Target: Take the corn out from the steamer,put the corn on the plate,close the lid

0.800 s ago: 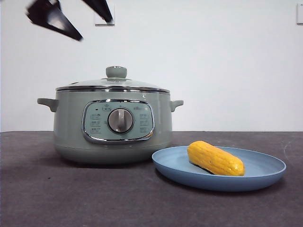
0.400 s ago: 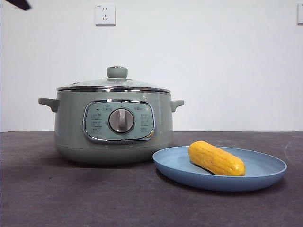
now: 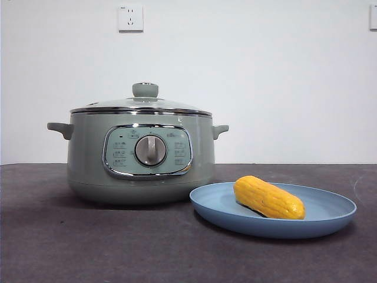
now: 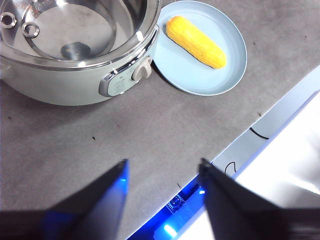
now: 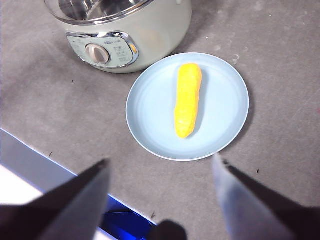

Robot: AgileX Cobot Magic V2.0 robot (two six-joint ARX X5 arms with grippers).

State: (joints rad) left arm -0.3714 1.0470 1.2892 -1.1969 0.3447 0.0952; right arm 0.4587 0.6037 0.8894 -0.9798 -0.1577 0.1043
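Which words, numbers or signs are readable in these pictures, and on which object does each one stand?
None can be read.
Control panel of the steamer: small icons and labels around the dial, too small and blurred to read.
Brand mark above the dial in the right wrist view: blurred, unreadable.
Wall socket: a tiny mark, unreadable.
Corn, plate, lid: no text.

Open air above the lidded steamer [image 3: 140, 159] and over the plate [image 3: 330, 218] – only the corn [image 3: 268, 197] occupies its middle; pot wall and plate rim nearly meet, bare table [image 3: 88, 247] in front
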